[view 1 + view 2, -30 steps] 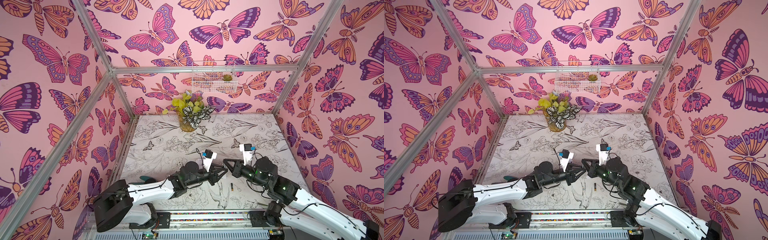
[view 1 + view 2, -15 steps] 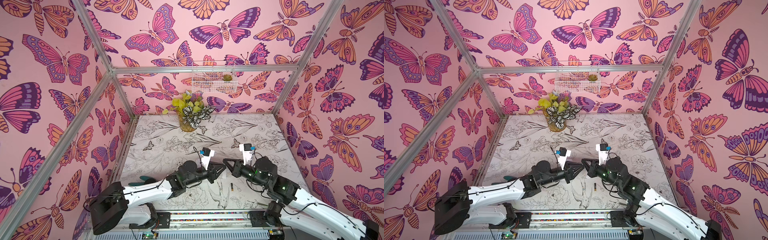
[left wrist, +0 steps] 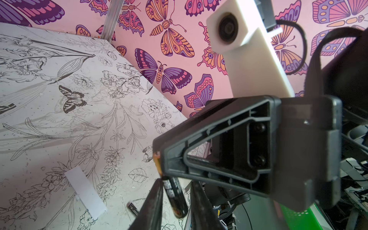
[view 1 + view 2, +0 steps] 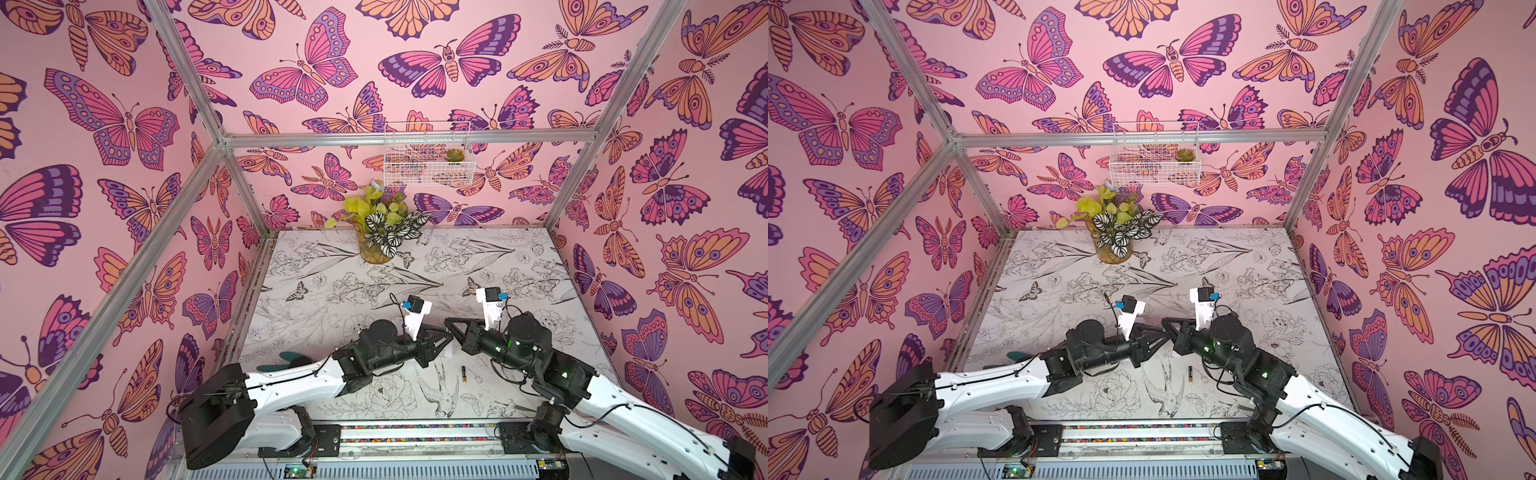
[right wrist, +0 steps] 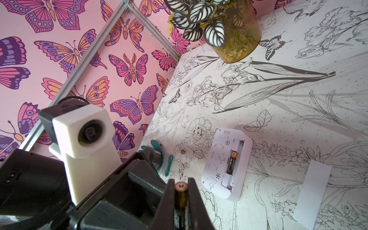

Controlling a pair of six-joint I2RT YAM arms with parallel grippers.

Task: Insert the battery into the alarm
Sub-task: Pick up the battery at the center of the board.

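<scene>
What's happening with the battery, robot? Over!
Right tool shut on battery; left tool straddles it, grip unclear. Alarm face down, bay open, one cell inside. Loose cover beside alarm, not blocking.

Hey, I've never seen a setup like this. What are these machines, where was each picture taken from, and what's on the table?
These are two robot arms, each ending in a two-fingered gripper. Both top views look down on the whole table. The other two pictures come from small cameras on the arms' wrists. The right gripper pinches a battery. The left gripper straddles that same battery; whether it squeezes is unclear. On the table lie the alarm, face down, with a loaded battery in its open slot, a white strip, a spare battery, a teal object and a potted plant.
</scene>
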